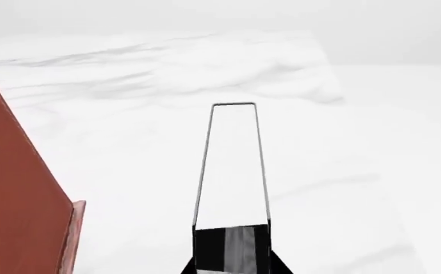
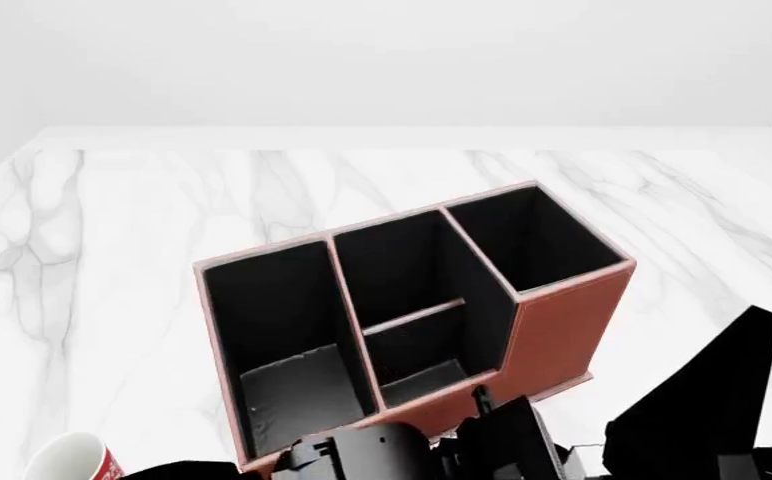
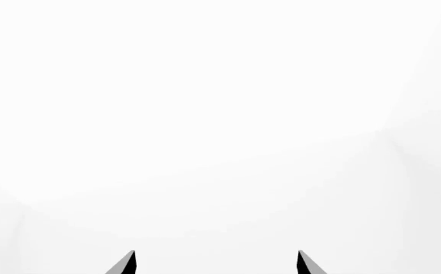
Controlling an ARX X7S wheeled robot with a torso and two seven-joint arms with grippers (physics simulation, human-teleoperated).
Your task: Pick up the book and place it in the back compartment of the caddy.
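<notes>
White-edged book point(image 1: 233, 165) gripped by left pincer point(image 1: 232, 251) | caddy point(image 2: 413, 310) just beside | right pincer point(image 3: 216, 262) released

Looks like a plain pretend room made on a computer: blank white walls, a white marble tabletop point(image 2: 159, 220), a brown desk caddy point(image 2: 560, 320), a red-and-white mug point(image 2: 73, 462).

No text, label, brand, number or sign can be read anywhere: the caddy point(image 2: 560, 320) has plain reddish-brown walls, the mug point(image 2: 73, 462) at the tabletop's point(image 2: 119, 250) near edge shows only a red-and-white surface without legible lettering.
</notes>
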